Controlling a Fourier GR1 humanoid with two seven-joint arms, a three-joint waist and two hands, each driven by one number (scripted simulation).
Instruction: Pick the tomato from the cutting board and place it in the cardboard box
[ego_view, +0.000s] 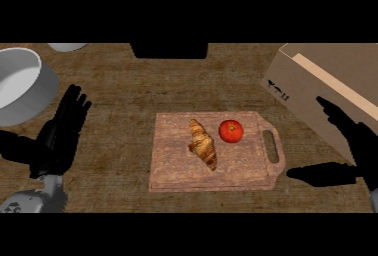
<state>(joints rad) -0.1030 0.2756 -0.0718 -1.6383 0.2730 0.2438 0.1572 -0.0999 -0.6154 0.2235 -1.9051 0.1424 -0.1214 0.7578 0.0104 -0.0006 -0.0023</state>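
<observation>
Here, tomato (231, 131) on cutting board (214, 175) — right hand (353, 145) spread open, holding nothing.

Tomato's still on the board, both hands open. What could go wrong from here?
1. The croissant lies close beside the tomato, so a wide reach by the right robot hand may nudge it.
2. The cardboard box stands right by that hand and could get bumped on the lift.
3. The tomato is round and may roll on the cutting board if touched off-centre.
The left robot hand rests open at the left.
</observation>
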